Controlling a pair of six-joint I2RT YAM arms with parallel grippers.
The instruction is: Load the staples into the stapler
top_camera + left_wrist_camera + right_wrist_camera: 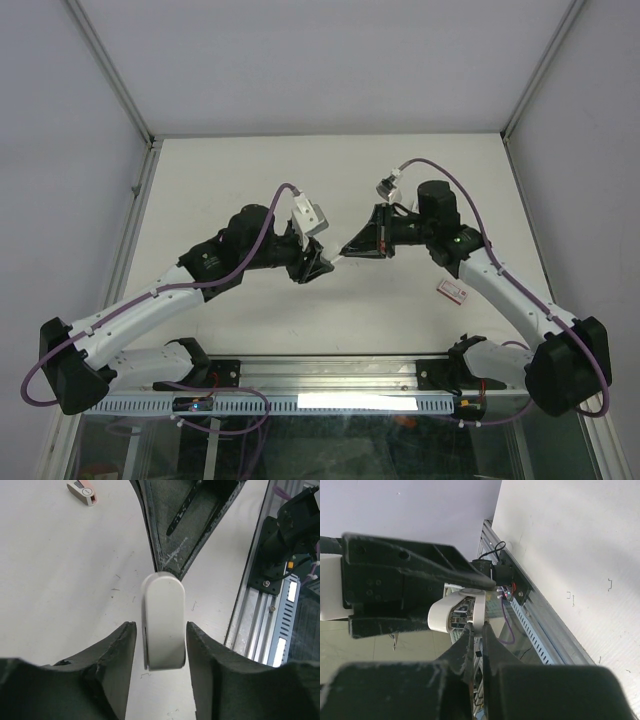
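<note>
Stapler (164,625), tiny, pale grey, barely visible from above, shows in wrist views held over the white tabletop (300,180) by the right hand, pinched shut on its thin flap.

top cam looks down from above/behind; both wrist cams v. close on the stapler (164,625), from opposite sides.

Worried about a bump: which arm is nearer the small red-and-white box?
Right. The right arm passes just beside the box; the left arm lies across the table, well to its left.
</note>
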